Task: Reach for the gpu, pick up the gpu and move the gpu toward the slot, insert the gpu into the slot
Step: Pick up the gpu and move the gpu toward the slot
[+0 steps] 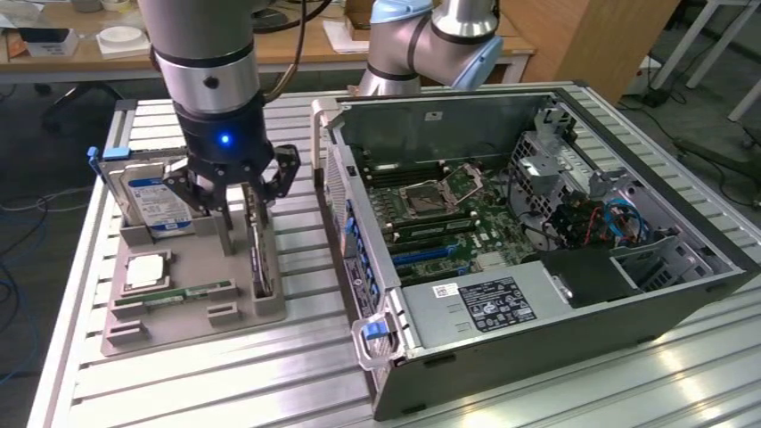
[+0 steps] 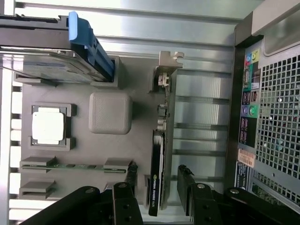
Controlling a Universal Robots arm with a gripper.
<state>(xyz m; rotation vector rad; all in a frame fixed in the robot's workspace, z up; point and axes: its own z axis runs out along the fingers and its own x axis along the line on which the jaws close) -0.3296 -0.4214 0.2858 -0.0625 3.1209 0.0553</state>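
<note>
Wrist view: gripper (image 2: 157, 174) apart, straddling the gpu (image 2: 162, 117) on the tray (image 2: 140, 93) edge; reaching, I judge; gripping calls for a square squeeze.

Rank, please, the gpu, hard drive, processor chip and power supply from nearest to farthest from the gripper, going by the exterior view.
1. gpu, straddled by the open gripper.
2. hard drive, close on the exterior view's left.
3. processor chip, farther left and nearer the camera.
4. power supply, far on the exterior view's right.
</note>
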